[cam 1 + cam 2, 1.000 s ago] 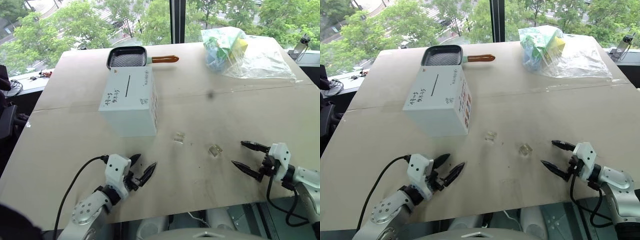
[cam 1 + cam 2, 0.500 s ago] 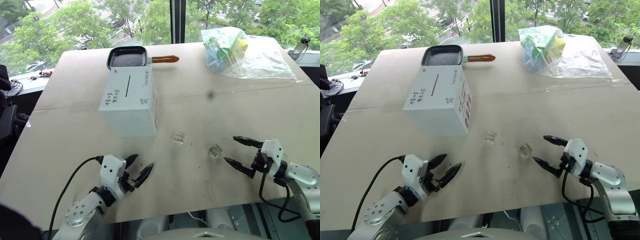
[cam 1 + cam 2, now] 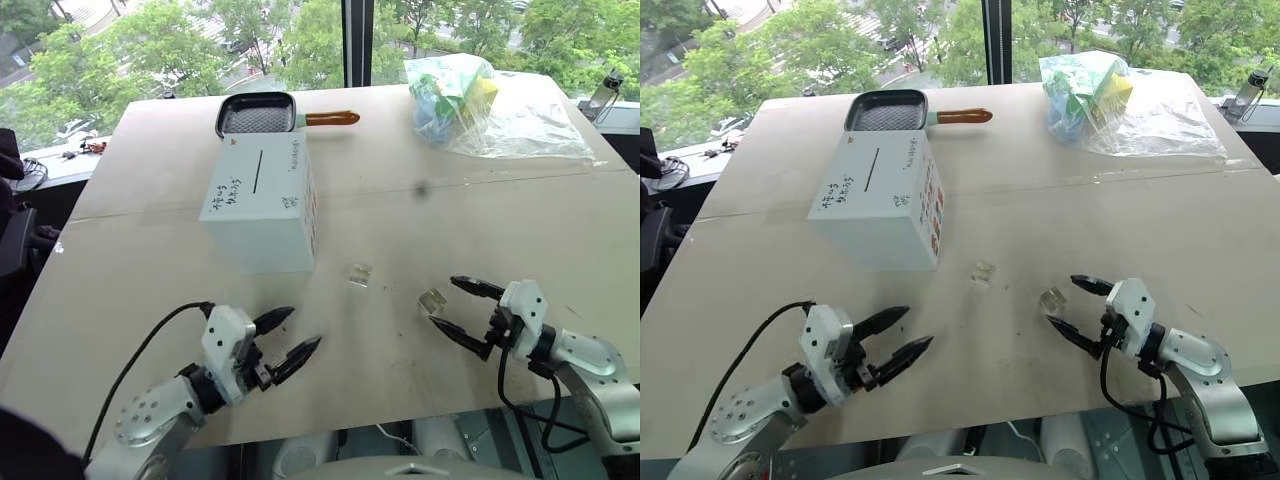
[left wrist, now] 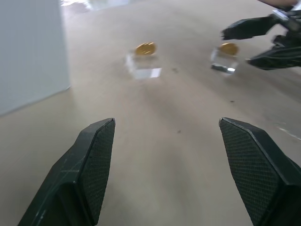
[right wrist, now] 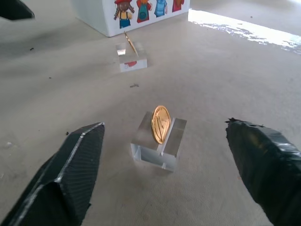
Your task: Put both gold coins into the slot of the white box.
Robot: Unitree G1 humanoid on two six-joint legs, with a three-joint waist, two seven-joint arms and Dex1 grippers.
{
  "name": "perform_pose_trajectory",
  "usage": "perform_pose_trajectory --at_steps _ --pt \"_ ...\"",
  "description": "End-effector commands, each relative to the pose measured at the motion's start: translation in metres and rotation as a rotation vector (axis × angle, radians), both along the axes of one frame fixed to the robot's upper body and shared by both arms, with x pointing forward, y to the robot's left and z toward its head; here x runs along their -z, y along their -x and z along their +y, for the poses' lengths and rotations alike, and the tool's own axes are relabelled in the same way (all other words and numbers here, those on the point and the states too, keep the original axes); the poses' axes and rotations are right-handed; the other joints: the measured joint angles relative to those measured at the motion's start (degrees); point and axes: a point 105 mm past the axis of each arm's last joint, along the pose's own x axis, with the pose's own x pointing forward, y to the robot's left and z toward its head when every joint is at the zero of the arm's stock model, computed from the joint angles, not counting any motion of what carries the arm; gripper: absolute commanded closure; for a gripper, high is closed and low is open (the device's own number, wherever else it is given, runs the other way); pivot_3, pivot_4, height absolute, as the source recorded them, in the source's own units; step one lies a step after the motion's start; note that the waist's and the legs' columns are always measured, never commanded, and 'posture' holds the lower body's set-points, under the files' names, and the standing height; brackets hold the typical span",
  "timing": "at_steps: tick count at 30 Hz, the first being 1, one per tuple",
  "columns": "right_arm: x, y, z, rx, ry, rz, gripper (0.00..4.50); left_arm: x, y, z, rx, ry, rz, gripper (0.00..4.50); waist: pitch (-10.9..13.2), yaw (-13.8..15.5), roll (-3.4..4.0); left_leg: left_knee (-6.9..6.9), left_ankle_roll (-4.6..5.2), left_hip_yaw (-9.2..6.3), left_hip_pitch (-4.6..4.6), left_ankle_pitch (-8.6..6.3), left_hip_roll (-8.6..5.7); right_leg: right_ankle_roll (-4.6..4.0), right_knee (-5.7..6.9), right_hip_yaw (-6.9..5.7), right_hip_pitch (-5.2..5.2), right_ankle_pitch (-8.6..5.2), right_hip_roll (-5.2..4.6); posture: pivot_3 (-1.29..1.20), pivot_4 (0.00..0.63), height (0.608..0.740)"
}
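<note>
Both gold coins stand on edge in slotted clear blocks, a mounting that lifts each rim off the surface so my fingers can close on the faces. The near coin (image 5: 161, 124) sits in its block (image 5: 160, 146) at the centre of the right wrist view, framed between the spread fingers of my right gripper (image 3: 458, 310), which lies level at the lower right of the left eye view, just beside that block (image 3: 432, 300); I judge it is lined up for a pinch, not yet made. The far coin (image 5: 128, 43) waits in a second block (image 3: 359, 275) nearer the white box (image 3: 262, 205), whose slot (image 3: 255, 171) faces upward at upper left. My left gripper (image 3: 289, 334), lower left, is likewise spread and empty, well apart from both coins.
</note>
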Motion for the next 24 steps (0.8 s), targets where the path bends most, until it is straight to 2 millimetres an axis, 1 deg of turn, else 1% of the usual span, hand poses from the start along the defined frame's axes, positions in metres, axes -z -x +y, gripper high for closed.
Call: perform_pose_trajectory --at_steps 1,2,3,5,6,7,12,16,20,22,24 --pt "-0.005 0.000 0.002 -0.012 0.015 -0.025 1.87 -0.017 0.006 -0.014 0.110 -0.017 -0.060 0.88 0.00 0.00 0.00 0.00 0.00 0.00 0.00 0.00 0.00 0.00 0.00 0.00 0.00 0.00 0.00 0.00 0.150 0.721" --pt "-0.004 -0.001 0.003 -0.009 0.013 -0.025 2.39 -0.022 0.006 -0.016 0.138 -0.028 -0.078 0.88 0.00 -0.01 0.00 0.00 0.00 0.00 0.00 0.00 0.00 0.00 0.00 0.00 0.00 0.00 0.00 0.00 0.150 0.721" --pt "-0.004 -0.001 0.003 -0.008 0.011 -0.026 2.74 -0.024 0.007 -0.018 0.161 -0.044 -0.091 0.88 0.00 -0.01 0.00 0.00 0.00 0.00 0.00 0.00 0.00 0.00 0.00 0.00 0.00 0.00 0.00 0.00 0.150 0.721" --pt "-0.004 -0.002 0.004 -0.009 0.009 -0.028 3.65 -0.026 0.009 -0.019 0.197 -0.070 -0.100 0.88 0.00 -0.05 0.00 0.00 -0.01 0.00 0.00 0.01 0.00 0.00 0.00 0.00 0.00 0.00 0.01 0.00 0.150 0.721" --pt "-0.004 -0.002 0.005 -0.012 0.013 -0.029 4.33 -0.026 0.010 -0.020 0.211 -0.078 -0.099 0.88 0.01 -0.06 0.01 0.00 -0.01 0.01 0.00 0.01 0.00 0.00 0.00 0.02 0.00 0.00 0.01 0.00 0.150 0.721" --pt "-0.003 -0.001 0.006 -0.017 0.017 -0.029 4.48 -0.026 0.012 -0.020 0.227 -0.087 -0.097 0.88 0.01 -0.07 0.01 0.00 -0.01 0.02 0.01 0.01 0.00 0.00 0.00 0.03 0.00 0.00 0.01 0.00 0.150 0.721" --pt "-0.001 0.000 0.007 -0.020 0.024 -0.025 4.48 -0.026 0.015 -0.020 0.255 -0.103 -0.097 0.88 0.01 -0.02 0.01 -0.02 -0.01 0.02 0.00 0.01 0.00 0.00 -0.01 0.02 0.00 0.00 0.02 0.00 0.150 0.721" --pt "0.000 0.000 0.007 -0.017 0.021 -0.023 4.48 -0.022 0.015 -0.019 0.257 -0.114 -0.089 0.88 0.01 -0.02 0.01 -0.01 -0.01 0.01 0.01 0.01 0.01 0.00 -0.01 0.02 0.00 0.00 0.02 0.00 0.150 0.721" --pt "-0.002 0.001 0.008 -0.016 -0.003 -0.025 4.48 -0.023 0.015 -0.019 0.243 -0.091 -0.089 0.88 0.01 -0.05 0.01 -0.02 -0.01 0.01 0.01 0.01 0.01 0.00 -0.01 0.02 0.00 0.00 0.02 0.00 0.150 0.721" --pt "-0.007 0.001 0.010 -0.022 -0.043 -0.024 4.48 -0.026 0.013 -0.019 0.222 -0.051 -0.091 0.88 0.01 -0.04 0.01 -0.01 -0.01 0.01 0.00 0.01 0.01 0.00 -0.01 0.02 0.00 0.00 0.02 0.00 0.150 0.721" --pt "-0.017 0.003 0.014 -0.053 -0.098 -0.039 4.48 -0.033 0.011 -0.020 0.191 0.035 -0.086 0.88 0.01 -0.04 0.01 -0.01 -0.01 0.01 0.01 0.01 0.01 0.00 -0.01 0.02 0.00 0.00 0.02 0.00 0.150 0.721"
